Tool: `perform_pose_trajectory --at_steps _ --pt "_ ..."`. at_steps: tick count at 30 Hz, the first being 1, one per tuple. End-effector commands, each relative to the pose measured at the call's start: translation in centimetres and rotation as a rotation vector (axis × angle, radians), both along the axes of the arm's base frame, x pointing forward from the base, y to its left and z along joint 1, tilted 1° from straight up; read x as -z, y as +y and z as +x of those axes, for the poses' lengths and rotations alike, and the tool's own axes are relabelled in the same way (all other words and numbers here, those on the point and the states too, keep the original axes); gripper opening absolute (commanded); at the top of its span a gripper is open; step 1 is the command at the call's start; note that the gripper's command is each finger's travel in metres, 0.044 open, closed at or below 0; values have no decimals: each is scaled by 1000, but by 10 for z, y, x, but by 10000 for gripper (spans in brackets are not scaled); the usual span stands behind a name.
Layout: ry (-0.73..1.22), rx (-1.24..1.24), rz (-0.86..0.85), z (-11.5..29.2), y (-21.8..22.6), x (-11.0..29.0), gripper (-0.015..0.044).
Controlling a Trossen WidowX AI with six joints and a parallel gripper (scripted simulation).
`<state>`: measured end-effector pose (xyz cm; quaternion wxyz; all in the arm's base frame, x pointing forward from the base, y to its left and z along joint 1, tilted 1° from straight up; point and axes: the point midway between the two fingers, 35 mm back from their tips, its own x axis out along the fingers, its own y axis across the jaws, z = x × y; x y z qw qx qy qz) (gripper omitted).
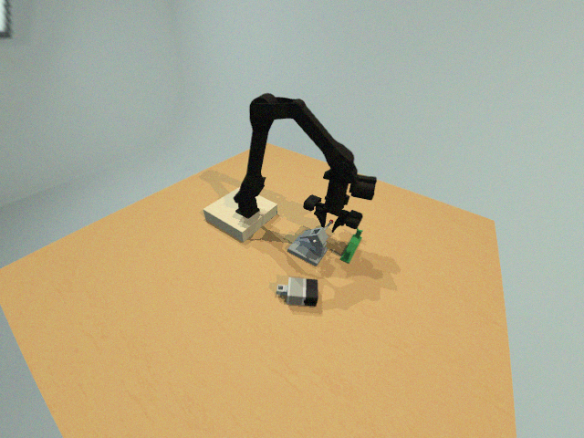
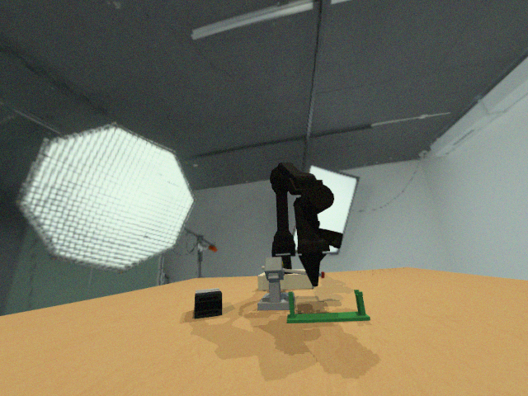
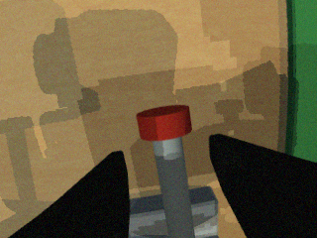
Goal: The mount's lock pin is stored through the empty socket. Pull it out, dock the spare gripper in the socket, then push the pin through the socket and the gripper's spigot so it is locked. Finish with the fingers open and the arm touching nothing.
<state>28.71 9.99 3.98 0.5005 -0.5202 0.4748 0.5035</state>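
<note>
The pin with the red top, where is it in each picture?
Top view: the pin's red head shows just right of centre, between the hand's fingertips, above the grey mount.
Exterior view: the red head pokes out right of the black hand, centre of picture.
Wrist view: dead centre, between both fingers.
Shared landmark: the green rack, right of the pin.
</note>
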Motion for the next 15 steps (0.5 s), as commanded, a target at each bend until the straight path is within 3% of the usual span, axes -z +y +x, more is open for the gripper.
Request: perform_pose_trajectory --at_steps 1,3,5,15 --pt "3 -5 2 -1 0 1 64" --pt "3 -5 2 -1 0 1 11" --pt "3 -5 2 -1 0 1 0" --pt "7 -2 35 0 1 -1 0"
